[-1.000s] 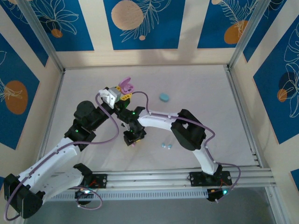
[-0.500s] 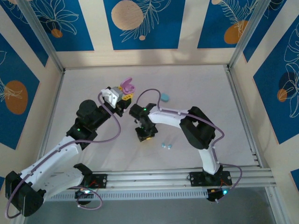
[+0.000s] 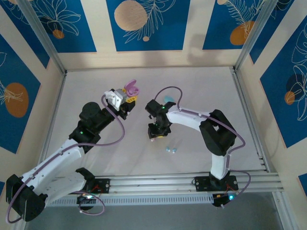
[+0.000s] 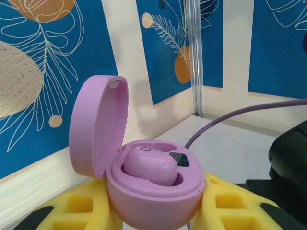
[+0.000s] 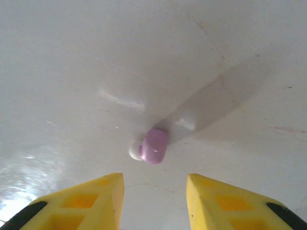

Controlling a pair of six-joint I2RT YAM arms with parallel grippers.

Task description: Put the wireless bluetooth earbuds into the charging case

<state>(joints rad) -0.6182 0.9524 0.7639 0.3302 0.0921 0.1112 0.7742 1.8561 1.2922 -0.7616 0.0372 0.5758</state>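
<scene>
Pink earbud (image 4: 149, 165) sits seated in its socket in the open pink case (image 4: 153, 196) as I watch from my left wrist camera. Its twin, the loose pink earbud (image 5: 154, 146), rests on the white tabletop (image 5: 72, 57) beside a long grey shadow. My left gripper (image 4: 156, 215) is clenched on the base of the pink case, yellow fingers (image 4: 81, 206) pressed to either side and the lid swung up. My right gripper (image 5: 154, 196) hangs over the loose pink earbud, jaws released, nothing between them.

From above, two teal earbuds (image 3: 171, 149) lie side by side on the table just beside the right gripper, toward the near edge. A teal case (image 3: 168, 99) peeks out just beyond the right arm (image 3: 192, 117). Blue wall panels (image 3: 144, 24) printed with white leaves and orange discs, split by cream bands, close in three sides. Aluminium posts (image 3: 46, 43) rise at the back corners, and a ribbed rail (image 3: 158, 181) at the near edge carries both arm bases.
</scene>
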